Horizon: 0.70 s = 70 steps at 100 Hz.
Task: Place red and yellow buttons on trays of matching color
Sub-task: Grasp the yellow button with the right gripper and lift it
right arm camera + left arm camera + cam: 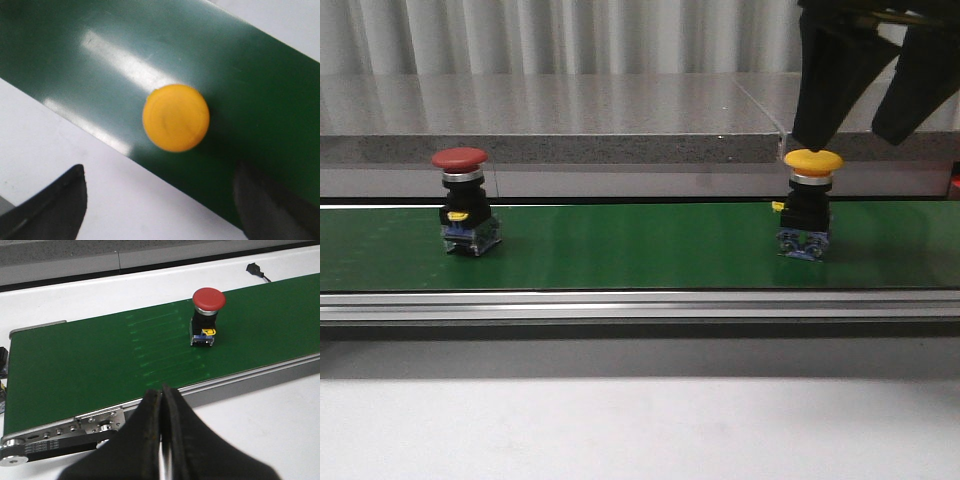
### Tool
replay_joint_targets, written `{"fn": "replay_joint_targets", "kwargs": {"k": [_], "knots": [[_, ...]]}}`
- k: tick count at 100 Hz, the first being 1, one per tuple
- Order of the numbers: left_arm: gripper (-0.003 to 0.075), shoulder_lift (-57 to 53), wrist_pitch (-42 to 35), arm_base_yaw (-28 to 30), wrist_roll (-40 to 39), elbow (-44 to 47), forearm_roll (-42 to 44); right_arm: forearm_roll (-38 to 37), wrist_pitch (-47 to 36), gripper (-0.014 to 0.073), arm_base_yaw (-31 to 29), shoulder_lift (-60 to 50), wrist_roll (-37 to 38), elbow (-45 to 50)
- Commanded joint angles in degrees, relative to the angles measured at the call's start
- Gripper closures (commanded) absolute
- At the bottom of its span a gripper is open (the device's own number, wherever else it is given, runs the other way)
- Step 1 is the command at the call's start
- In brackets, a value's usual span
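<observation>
Directly beneath the right gripper (848, 125) — jaws spread — yellow button (812, 160).

The right claw (847, 135) is cut off by the front view's top edge; from above, the yellow button (175, 117) shows only a blurred cap.

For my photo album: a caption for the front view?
Open right gripper above yellow-capped push button; red-capped push button on green belt.
</observation>
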Motion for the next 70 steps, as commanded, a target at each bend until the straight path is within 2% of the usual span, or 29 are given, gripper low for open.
{"fn": "replay_joint_targets", "kwargs": {"k": [1, 20, 39, 46, 70], "knots": [[0.0741, 0.01, -3.62, -0.3, -0.13, -1.48, -1.18, -0.86, -1.66, 0.0001, 0.05, 0.05, -0.83, -2.84], [0.0741, 0.01, -3.62, -0.3, -0.13, -1.48, -1.18, -3.09, -3.28, 0.0028, -0.01, 2.58, -1.6, -3.09], [0.0741, 0.01, -3.62, -0.3, -0.13, -1.48, -1.18, -3.76, -3.98, 0.0319, -0.05, 2.91, -1.6, -3.09], [0.0741, 0.01, -3.62, -0.3, -0.13, -1.48, -1.18, -3.82, -4.62, 0.0375, -0.05, 2.84, -1.6, -3.09], [0.0741, 0.01, -3.62, -0.3, -0.13, -1.48, -1.18, -4.24, -4.84, 0.0379, -1.28, 0.52, 0.63, -3.09]]}}
